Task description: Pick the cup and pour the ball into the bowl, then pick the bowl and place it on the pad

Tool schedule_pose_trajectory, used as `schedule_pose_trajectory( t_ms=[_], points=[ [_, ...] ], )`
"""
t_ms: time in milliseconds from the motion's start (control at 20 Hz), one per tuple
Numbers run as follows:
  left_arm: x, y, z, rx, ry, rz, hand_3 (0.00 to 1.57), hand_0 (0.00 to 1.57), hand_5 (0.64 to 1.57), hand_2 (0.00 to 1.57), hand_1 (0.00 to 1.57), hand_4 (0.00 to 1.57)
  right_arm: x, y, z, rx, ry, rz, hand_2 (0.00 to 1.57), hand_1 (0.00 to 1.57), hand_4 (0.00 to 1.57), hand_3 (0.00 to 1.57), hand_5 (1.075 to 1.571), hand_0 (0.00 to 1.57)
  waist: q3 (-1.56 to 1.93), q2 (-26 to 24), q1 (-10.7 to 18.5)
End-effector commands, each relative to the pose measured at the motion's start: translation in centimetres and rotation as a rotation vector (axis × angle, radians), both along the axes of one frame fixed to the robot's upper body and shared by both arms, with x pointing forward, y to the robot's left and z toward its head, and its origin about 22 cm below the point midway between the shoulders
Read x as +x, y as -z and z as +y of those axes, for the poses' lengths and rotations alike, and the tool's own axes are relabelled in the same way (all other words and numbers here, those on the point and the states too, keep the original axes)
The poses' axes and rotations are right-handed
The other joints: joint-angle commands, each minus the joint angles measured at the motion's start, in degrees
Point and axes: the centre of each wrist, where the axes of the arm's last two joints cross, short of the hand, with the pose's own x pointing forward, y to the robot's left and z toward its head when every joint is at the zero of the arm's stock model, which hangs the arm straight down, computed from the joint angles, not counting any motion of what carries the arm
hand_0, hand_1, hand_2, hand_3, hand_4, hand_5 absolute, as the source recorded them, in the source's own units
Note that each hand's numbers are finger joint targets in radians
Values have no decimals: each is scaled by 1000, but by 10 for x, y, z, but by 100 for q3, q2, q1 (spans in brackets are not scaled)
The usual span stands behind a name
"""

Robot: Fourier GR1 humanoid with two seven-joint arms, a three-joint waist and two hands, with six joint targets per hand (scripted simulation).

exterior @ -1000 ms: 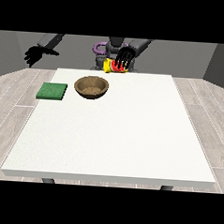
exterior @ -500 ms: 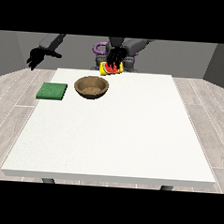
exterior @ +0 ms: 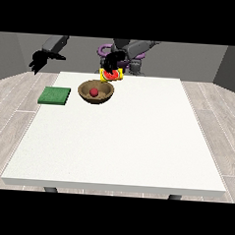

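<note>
Bowl [exterior: 96,92] first on my screen: it is brown and wooden-looking, sits upright on the white table [exterior: 118,139] towards the far edge, and holds a small red ball [exterior: 94,92] resting in its middle. Just behind and above its far rim I see the cup [exterior: 112,75], yellow with a red picture on its outside, tipped over so that its mouth faces the bowl and its printed side my camera; I can make out nothing inside it. The hand at the view's right [exterior: 112,63] has its dark fingers curled down around the cup's top and holds it clear of the table. I cannot tell whether the cup's lip touches the bowl's rim or only hangs near it. To the left of the bowl, apart from it, the green pad [exterior: 55,95] lies flat on the table with nothing on it. The hand at the view's left [exterior: 38,62] hangs in the air beyond the table's far left corner, well away from pad and bowl; I cannot tell how its fingers lie.
</note>
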Motion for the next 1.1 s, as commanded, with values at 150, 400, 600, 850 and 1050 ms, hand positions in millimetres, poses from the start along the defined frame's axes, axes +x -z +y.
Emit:
schedule_pose_trajectory(
  t_ms=[150, 400, 600, 850, 1050],
  points=[
    [10, -44, -26, 270, 64, -95, 1571, 769, 1416, 1571, 769, 1200, -5, 3, -10, -4, 17, 26, 0, 0, 0, 239, 1521, 0, 5, -107, 155],
    [9, -44, -25, 367, 66, -147, 1571, 1552, 1466, 1571, 1552, 1188, -10, 8, -12, 9, 49, 46, 0, 0, 0, 211, 1517, 0, 0, -222, 191],
    [10, -55, -22, 351, 50, -143, 1571, 1501, 1455, 1571, 1501, 1209, -24, 12, -28, 21, 41, 39, 0, 0, 0, 276, 1517, 0, 0, -172, 206],
    [13, -54, -10, 110, 33, -43, 1571, 1349, 1456, 1571, 1349, 1194, -8, 21, 6, 46, -24, 127, 0, 0, 462, 0, 1557, 0, -13, -172, 361],
    [26, -77, 36, -262, -32, -57, 1571, 364, 1555, 1571, 364, 993, -22, 25, -13, 69, 77, 124, 0, 0, 462, 0, 1557, 0, -27, -257, 1012]
  ],
)
